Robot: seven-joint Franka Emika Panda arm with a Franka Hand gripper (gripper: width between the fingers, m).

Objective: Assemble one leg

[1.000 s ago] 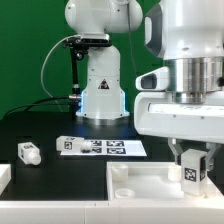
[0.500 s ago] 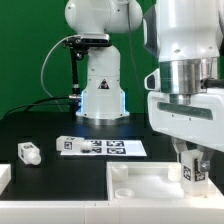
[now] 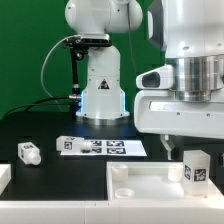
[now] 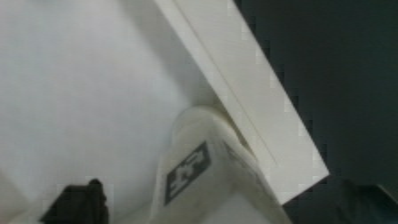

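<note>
Leg (image 3: 197, 169) upright at the exterior view's right, standing on the big white tray piece (image 3: 135, 187) right under the arm. Claw (image 3: 190, 150) sits just above it; fingers open, so released. Rigid, light plastic by the look, smooth and probably slippery: pinch 2 flat opposite faces near the top. 2 spare legs lie far off on the table (image 3: 50, 125)

Exterior view: low, near, facing arm base. Wrist view: very close, blurry; both perhaps share leg (image 3: 196, 167).

Upright tagged white leg (image 3: 196, 168) on tray corner
</note>
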